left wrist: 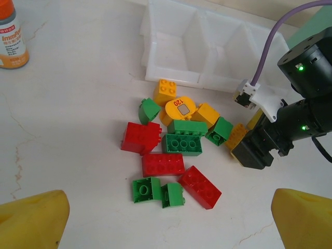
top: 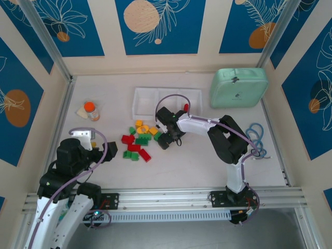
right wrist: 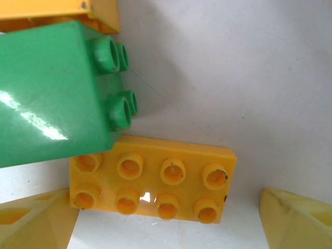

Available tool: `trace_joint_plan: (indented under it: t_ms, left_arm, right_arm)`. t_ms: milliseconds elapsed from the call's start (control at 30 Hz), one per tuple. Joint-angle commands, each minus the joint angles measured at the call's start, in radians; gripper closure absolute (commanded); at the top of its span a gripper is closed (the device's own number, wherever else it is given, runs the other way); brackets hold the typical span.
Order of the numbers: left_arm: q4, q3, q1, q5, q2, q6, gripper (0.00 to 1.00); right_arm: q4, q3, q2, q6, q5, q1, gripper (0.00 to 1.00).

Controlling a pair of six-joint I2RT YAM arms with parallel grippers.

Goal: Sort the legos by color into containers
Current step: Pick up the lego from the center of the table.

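Bearing surface: the counter (top: pixel 181 166), pale, carries everything below.
Tray: the containers (top: pixel 145 98) lie at the far side, just beyond the right arm's wrist. The left wrist view shows the left and middle compartments bare, which the top view leaves vague.
Heap: the legos (top: pixel 139 141) lie loose in red, green and yellow, on the near side of the tray, between the two arms.
Right claw (top: pixel 167 140): low at the heap's right edge, fingers spread, gripping nothing. It is the nearer arm.
Left claw (left wrist: pixel 168 228): fingers wide apart, empty, hovering near-left of the heap.
Yellow brick (right wrist: pixel 155 187): flat, studs up, between the right fingers. Its long axis runs finger to finger, so closing would likely take it by its short ends.
Green brick (right wrist: pixel 52 88): on its side, touching the yellow brick's far-left corner, a contact clear in the right wrist view. It may drag along.
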Motion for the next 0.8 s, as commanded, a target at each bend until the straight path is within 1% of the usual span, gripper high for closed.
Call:
trace_joint_plan:
  t_ms: [0, 367, 467, 600, 767]
  left_arm:
    - [0.01, -0.003, -0.002, -0.03, -0.004, -0.006, 0.01]
    - [0.005, 0.0, -0.002, -0.036, 0.021, -0.008, 0.01]
    - [0.003, 0.0, -0.002, -0.037, 0.02, -0.007, 0.01]
    - [0.003, 0.0, -0.002, -0.038, 0.02, -0.007, 0.0]
    - [0.003, 0.0, -0.002, -0.037, 0.026, -0.006, 0.01]
  right_arm:
    - [0.116, -0.022, 0.062, 0.035, -0.073, 0.002, 0.16]
    - [0.15, -0.029, 0.076, 0.116, -0.081, 0.003, 0.14]
    - [0.17, -0.038, 0.071, 0.128, -0.104, 0.0, 0.12]
    - [0.199, -0.05, 0.062, 0.158, -0.17, -0.022, 0.11]
    - [0.202, -0.048, 0.07, 0.17, -0.184, -0.034, 0.12]
